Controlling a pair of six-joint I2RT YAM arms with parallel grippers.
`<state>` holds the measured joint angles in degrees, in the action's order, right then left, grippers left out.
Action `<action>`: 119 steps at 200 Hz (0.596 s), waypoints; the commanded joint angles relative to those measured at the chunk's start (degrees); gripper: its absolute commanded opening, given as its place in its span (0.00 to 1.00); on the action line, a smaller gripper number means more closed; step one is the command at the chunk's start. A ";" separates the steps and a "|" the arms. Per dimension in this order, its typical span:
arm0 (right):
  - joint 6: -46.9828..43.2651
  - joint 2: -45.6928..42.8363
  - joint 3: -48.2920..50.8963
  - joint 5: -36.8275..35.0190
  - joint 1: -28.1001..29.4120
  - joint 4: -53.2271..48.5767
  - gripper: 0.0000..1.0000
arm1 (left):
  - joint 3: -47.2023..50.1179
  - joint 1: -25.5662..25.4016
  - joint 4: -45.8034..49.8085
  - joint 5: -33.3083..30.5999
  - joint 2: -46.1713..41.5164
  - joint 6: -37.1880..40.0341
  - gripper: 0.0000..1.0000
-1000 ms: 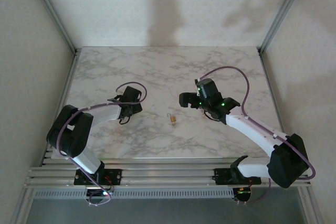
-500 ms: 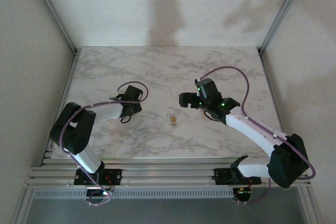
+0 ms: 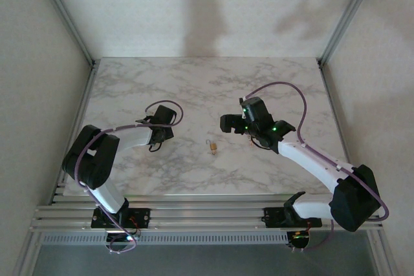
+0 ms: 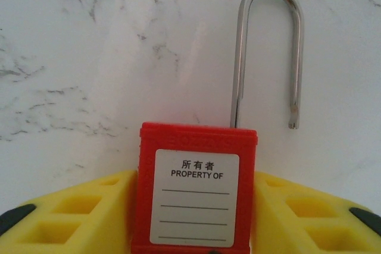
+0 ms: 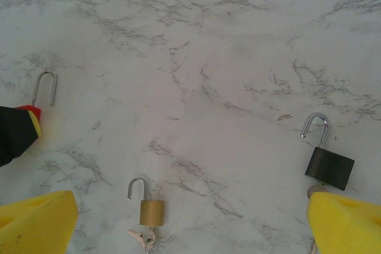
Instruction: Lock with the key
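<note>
Red padlock (image 4: 193, 194) sits between the two yellow fingers (image 4: 89, 212) of the left end effector (image 4: 196, 176). The fingers press on both sides of its body, so it is held. Its white label says "PROPERTY OF". Its silver loop (image 4: 240, 57) is open: one end is in the body and the other end hangs free. The loop lies over the white marble surface (image 4: 77, 57).

In the top view, the left end effector is on the left part of the surface, and the right end effector (image 5: 191, 200) is to the right of the middle. The right one is wide open and holds nothing. It hangs above the surface.

A small brass padlock (image 5: 152, 211) lies between the two arms, with a little bunch of keys (image 5: 143, 237) touching its bottom. A black padlock (image 5: 329, 168) lies by the right end effector's yellow finger (image 5: 339, 218). Both of their loops look open too.
</note>
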<state>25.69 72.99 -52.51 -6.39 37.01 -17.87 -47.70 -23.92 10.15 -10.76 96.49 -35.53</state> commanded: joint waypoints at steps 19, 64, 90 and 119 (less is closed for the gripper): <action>-0.74 0.40 -1.55 -0.68 0.43 -1.15 0.99 | -0.99 -0.41 0.13 -1.42 1.51 0.80 0.44; -0.76 0.30 -1.54 -0.74 0.48 -1.26 0.99 | -0.81 -0.40 0.15 -1.46 1.18 0.90 0.37; -0.80 0.40 -1.54 -0.73 0.57 -1.26 0.99 | -0.58 -0.41 0.22 -1.36 0.78 1.03 0.31; -0.74 0.14 -1.54 -0.78 0.54 -1.23 0.99 | -0.22 -0.43 0.58 -1.28 -0.21 1.08 0.16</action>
<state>25.69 72.99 -52.51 -6.39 37.06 -17.87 -47.75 -23.92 10.13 -11.16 96.49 -35.11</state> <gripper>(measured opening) 0.992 0.416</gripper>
